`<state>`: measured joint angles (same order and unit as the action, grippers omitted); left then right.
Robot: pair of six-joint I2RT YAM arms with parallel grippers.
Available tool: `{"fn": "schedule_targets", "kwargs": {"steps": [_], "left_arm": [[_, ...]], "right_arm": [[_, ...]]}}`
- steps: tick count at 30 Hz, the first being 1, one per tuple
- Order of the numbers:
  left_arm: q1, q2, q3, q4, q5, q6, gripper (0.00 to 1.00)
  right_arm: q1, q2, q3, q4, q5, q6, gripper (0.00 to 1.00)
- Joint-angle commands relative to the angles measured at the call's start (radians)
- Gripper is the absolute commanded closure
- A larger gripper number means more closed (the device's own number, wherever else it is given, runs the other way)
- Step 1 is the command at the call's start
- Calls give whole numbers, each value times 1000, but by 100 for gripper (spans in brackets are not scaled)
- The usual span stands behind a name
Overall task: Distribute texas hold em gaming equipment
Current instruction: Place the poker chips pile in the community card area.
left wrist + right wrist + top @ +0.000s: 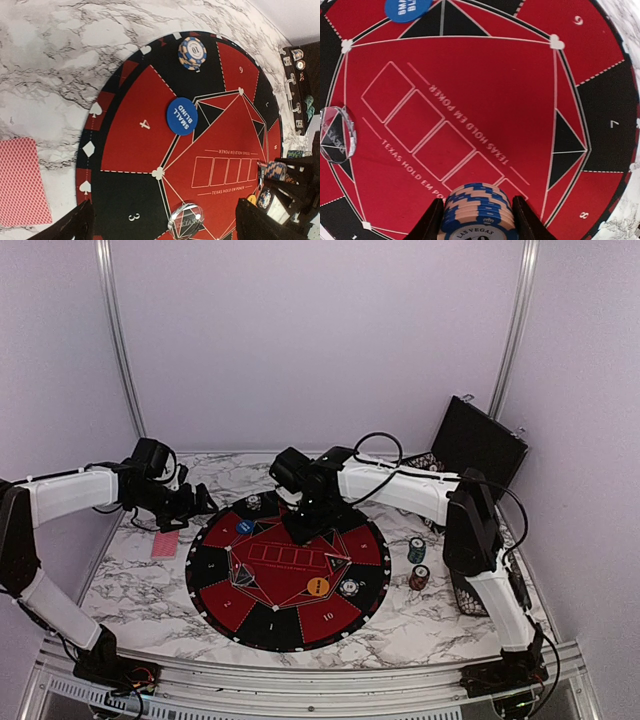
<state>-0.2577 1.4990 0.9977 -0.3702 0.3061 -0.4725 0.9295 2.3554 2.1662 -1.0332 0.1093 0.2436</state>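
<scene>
My right gripper (477, 225) is shut on a stack of blue-and-cream poker chips (477, 207), held over the red middle of the round poker mat (285, 615). In the top view this gripper (310, 528) hangs above the mat's far part. My left gripper (197, 502) stands open and empty at the mat's left edge. On the mat lie another blue chip stack (192, 52), a blue small blind disc (182, 116), a clear dealer button (186, 220), an orange disc (318, 587) and a pale chip stack (349, 588). A pink-backed card (165, 544) lies on the marble left of the mat.
A teal chip stack (416, 550) and a red chip stack (419, 578) stand on the marble right of the mat. A black hinged case (480, 445) stands open at the back right. A dark patterned tray (468, 595) lies by the right arm's base.
</scene>
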Motion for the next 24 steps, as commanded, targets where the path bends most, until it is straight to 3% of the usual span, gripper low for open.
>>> {"fn": "schedule_targets", "kwargs": {"steps": [1, 10, 24], "left_arm": [[45, -35, -23, 1, 4, -18, 1], [76, -47, -39, 3, 16, -14, 1], [76, -30, -37, 23, 63, -5, 1]], "right_arm": [[50, 18, 71, -19, -16, 32, 70], [116, 52, 82, 2, -43, 57, 70], [116, 129, 120, 15, -45, 54, 70]]}}
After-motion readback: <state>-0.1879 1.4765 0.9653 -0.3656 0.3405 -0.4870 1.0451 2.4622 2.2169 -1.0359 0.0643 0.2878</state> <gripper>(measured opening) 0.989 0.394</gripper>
